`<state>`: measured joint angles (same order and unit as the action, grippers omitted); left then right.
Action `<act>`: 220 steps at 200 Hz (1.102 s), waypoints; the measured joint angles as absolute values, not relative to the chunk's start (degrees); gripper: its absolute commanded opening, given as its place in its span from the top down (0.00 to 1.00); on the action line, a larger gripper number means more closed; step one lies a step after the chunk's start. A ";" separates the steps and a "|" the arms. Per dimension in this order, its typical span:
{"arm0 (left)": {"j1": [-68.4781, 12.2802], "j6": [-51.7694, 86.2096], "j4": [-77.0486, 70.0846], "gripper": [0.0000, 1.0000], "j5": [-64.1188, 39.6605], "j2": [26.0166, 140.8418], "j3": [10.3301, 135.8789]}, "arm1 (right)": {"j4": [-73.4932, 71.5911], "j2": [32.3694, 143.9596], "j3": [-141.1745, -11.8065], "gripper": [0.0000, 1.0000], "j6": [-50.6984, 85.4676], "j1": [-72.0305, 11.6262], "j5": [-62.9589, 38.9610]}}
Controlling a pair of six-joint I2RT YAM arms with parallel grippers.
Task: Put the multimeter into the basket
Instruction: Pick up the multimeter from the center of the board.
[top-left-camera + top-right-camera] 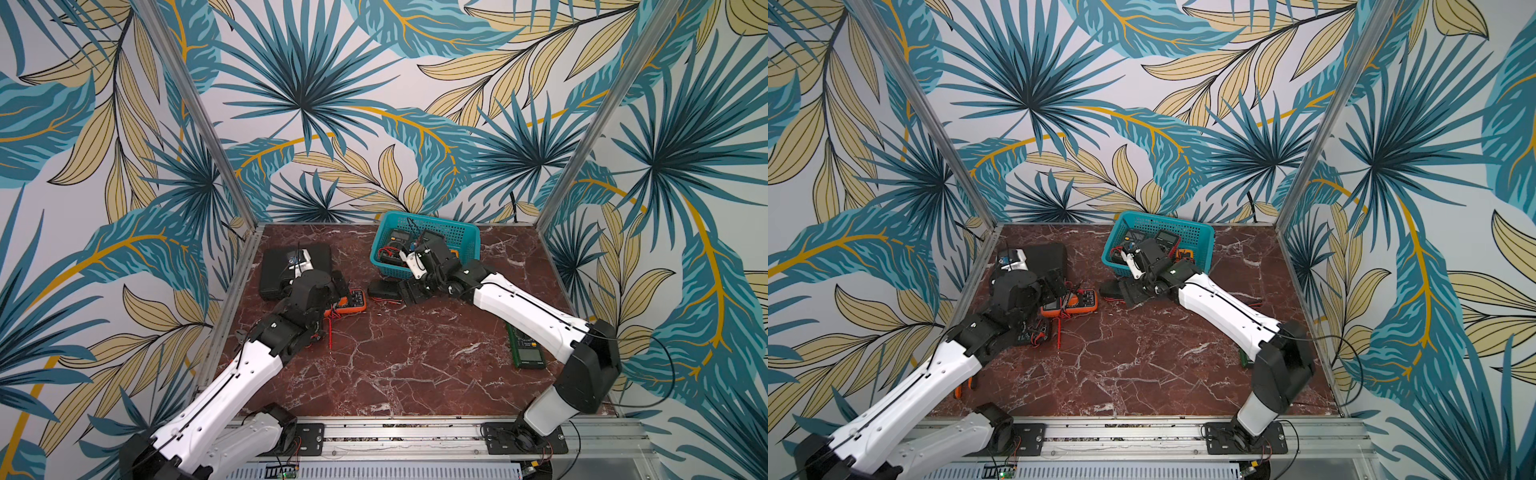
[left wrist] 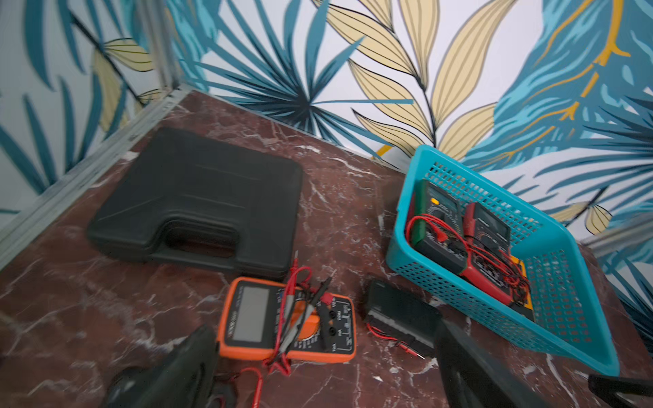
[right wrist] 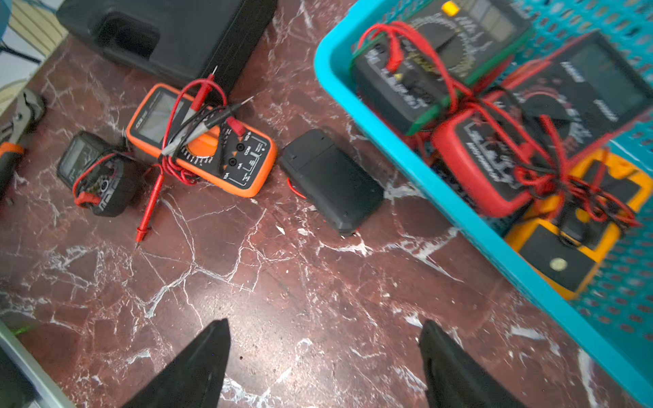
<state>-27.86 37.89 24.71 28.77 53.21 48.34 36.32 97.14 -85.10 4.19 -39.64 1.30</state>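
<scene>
Left arm (image 1: 249,365) of mine hiding near end of orange multimeter (image 1: 355,300) and part of black case (image 1: 274,266) in both top views. My right arm (image 1: 523,307) covering most of green multimeter (image 1: 528,355) in top right view. In right wrist view, picture edges cutting off basket (image 3: 491,249) and pliers (image 3: 12,152); meters (image 3: 477,159) inside blurring, labels unreadable. In left wrist view, my left fingers (image 2: 176,371) showing only as dark smears, bottom edge cutting them
</scene>
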 measured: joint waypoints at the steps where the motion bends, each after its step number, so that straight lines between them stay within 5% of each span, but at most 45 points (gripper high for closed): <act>1: -27.75 38.02 24.97 0.00 28.93 52.75 47.97 | 36.34 97.34 -85.25 0.13 4.14 -39.70 1.34; 94: -11.99 48.77 42.46 0.00 31.94 30.13 34.06 | 40.34 117.05 -104.14 0.16 -4.86 -51.48 -1.52; 149: 1.02 50.48 46.24 0.00 27.00 27.35 33.82 | 40.32 127.33 -116.36 0.18 -9.39 -57.25 -5.82; 220: 2.46 51.72 47.97 0.00 27.11 19.09 33.69 | 40.38 140.99 -133.36 0.16 -11.97 -58.87 -9.04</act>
